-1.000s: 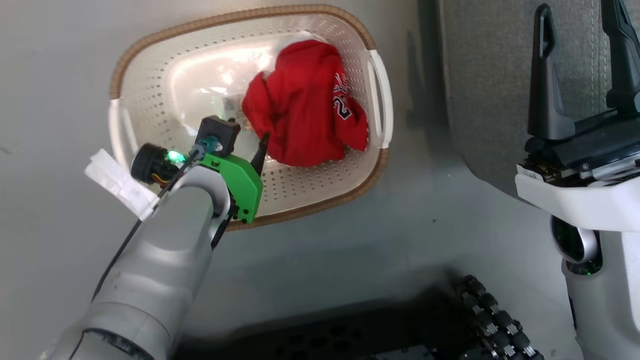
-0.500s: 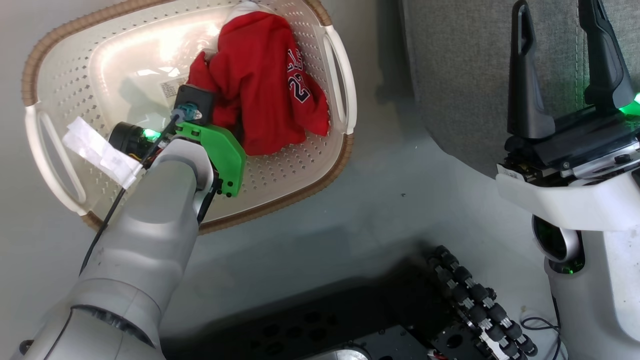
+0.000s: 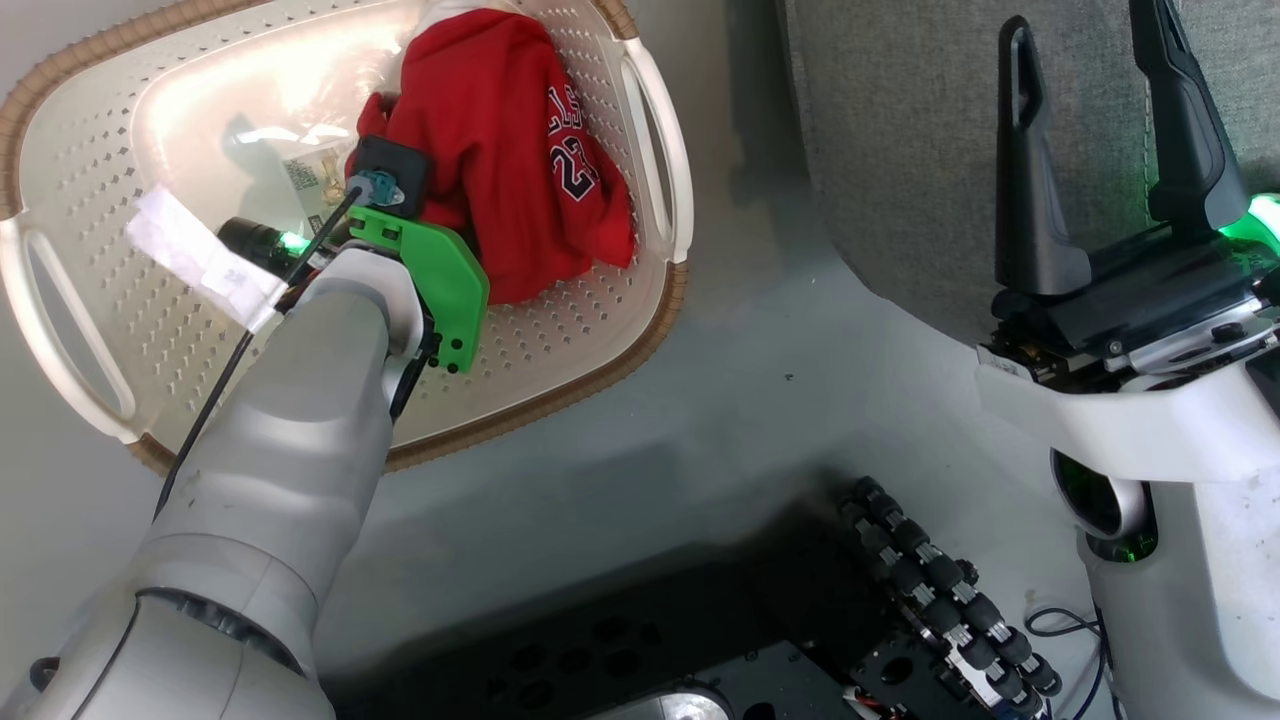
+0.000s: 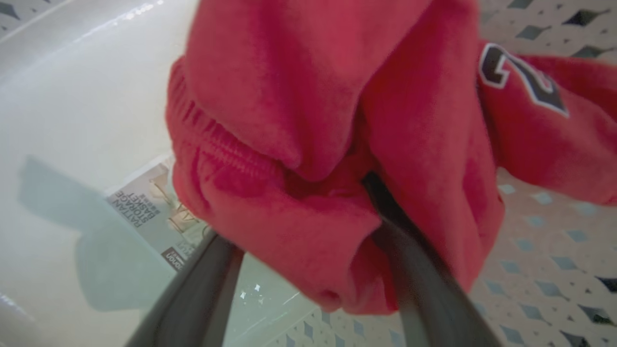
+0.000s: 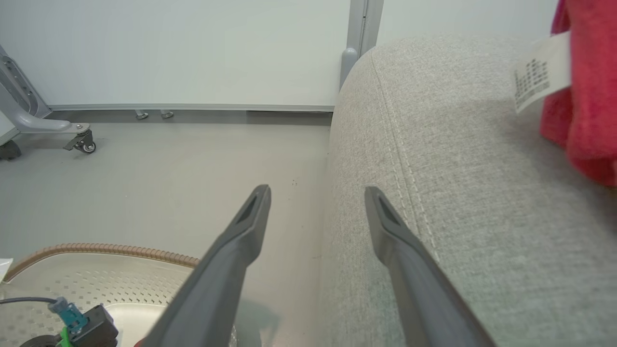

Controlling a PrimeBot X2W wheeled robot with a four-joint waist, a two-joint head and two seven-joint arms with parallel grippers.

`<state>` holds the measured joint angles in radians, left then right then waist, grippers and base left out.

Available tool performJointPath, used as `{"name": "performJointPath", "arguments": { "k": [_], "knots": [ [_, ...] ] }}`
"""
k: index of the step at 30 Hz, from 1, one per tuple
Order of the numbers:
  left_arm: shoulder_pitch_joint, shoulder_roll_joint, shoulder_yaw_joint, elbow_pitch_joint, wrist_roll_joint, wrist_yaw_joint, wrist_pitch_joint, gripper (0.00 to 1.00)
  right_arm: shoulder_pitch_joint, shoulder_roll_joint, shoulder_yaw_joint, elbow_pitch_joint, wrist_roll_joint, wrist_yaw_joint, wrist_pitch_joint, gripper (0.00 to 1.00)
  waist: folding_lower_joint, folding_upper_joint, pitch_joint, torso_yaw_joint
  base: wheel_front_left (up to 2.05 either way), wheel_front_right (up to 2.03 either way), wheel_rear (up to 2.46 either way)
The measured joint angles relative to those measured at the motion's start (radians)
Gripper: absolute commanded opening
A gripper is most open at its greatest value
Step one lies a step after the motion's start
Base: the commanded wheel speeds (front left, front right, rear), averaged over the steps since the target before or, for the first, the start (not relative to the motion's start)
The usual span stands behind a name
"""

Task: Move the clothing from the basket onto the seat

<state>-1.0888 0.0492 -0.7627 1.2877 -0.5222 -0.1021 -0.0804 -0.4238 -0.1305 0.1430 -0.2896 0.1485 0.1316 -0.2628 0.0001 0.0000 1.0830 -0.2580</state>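
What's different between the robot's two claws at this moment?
The left gripper reaches down into the basket; the right gripper is over the seat's edge. The left gripper's fingers straddle a fold of the red clothing; the right gripper has nothing between its own. Shared: each has two long dark fingers, spread open.

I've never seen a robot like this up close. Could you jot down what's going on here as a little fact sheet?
Basket: oval cream plastic laundry basket with brown woven-look rim
In basket: crumpled bright-red garment with a dark number print
Left gripper: open, inside the basket, fingers either side of a fold of that garment
Right gripper: open, empty, at the seat's edge
Seat: light-grey fabric cushion beside the basket
On seat: another bright-red garment with a white tag
Remaining: basket garment not yet lifted out
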Motion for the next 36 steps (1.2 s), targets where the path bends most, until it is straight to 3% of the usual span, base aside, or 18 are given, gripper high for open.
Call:
{"name": "performJointPath", "arguments": {
  "k": [1,19,27,36],
  "knots": [
    [-0.001,0.0,-0.005,0.0,0.001,-0.004,-0.002,0.0,0.002,0.0,0.0,-0.002,0.0,0.0,0.0,1.0,0.0,0.0,0.001,0.0,0.0,0.0,0.0],
    [0.022,0.048,-0.015,0.002,-0.029,-0.021,-0.049,0.0,-0.056,-0.002,0.017,0.013,-0.019,0.0,0.0,1.0,-0.0001,0.0,-0.043,0.007,0.0,0.0,0.0],
    [0.125,0.026,0.035,0.001,-0.112,-0.022,-0.118,0.0,-0.052,-0.024,0.022,0.045,-0.029,0.0,0.0,1.0,-0.0001,0.0,-0.157,0.018,0.0,0.0,0.0],
    [0.234,0.025,0.041,-0.061,-0.125,-0.026,-0.179,0.0,0.012,-0.046,0.04,0.107,-0.028,0.0,0.0,1.0,-0.0001,0.0,-0.341,0.046,0.0,0.0,0.0]
  ]
}}
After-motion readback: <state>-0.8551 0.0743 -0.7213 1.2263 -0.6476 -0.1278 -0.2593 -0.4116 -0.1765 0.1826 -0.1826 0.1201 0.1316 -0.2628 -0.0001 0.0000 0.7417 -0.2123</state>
